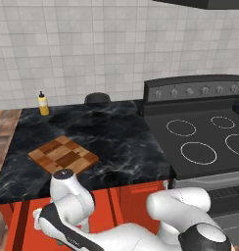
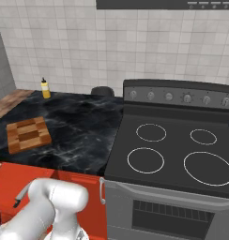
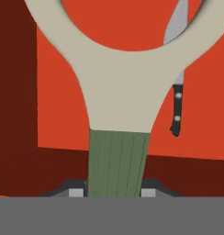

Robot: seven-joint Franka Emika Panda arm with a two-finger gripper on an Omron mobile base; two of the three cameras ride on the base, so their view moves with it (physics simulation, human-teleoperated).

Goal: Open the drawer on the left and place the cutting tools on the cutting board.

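Note:
The peeler (image 3: 117, 92) looms very close in the hand view, its pale Y-shaped head at the top and its green handle running down between my fingertips. My gripper (image 3: 112, 193) is shut on that handle, one finger (image 3: 75, 192) pressed to each side. The small knife (image 3: 177, 92), with a dark handle and silver blade, lies on the red-orange floor of the open drawer (image 3: 54, 69) to the right of the peeler. In the right base view the knife (image 2: 20, 197) lies in the pulled-out drawer (image 2: 13, 180). The checkered cutting board (image 1: 63, 155) lies bare on the black counter, above the drawer.
A yellow bottle (image 1: 43, 104) stands at the back of the marbled counter (image 1: 116, 137), and a dark round object (image 1: 97, 98) sits against the wall. The stove (image 1: 204, 142) with its several burner rings is to the right. The arm's white links (image 1: 175, 206) bend low before the cabinets.

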